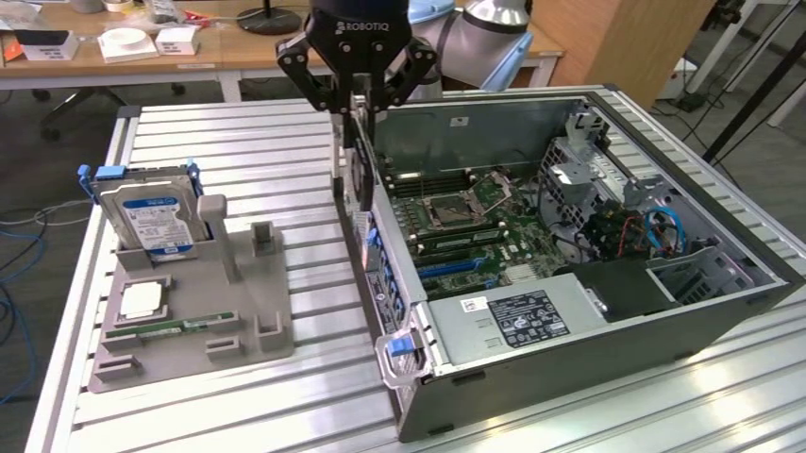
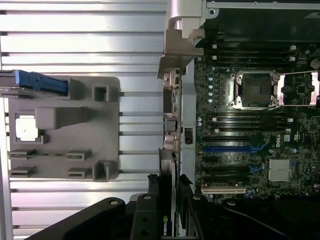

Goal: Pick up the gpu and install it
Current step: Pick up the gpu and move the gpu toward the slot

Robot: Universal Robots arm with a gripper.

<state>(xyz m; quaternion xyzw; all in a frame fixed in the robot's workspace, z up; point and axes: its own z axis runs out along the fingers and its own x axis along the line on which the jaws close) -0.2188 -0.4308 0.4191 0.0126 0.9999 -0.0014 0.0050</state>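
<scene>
Gripper (image 2: 168, 186) jaws clamped on gpu (image 2: 166, 167). Card hangs vertical, edge-on, beneath fingers. Gpu sits over rear wall of open computer case (image 1: 567, 368), beside motherboard (image 1: 492, 236); contact with wall unclear. Grey holder tray (image 1: 189, 330) with hard drive (image 1: 145, 217) well apart on table (image 1: 252, 406).

Exterior view looks down slantwise, wrist view straight down and nearer; both share the motherboard (image 1: 485, 226) and holder (image 1: 176, 351).
</scene>
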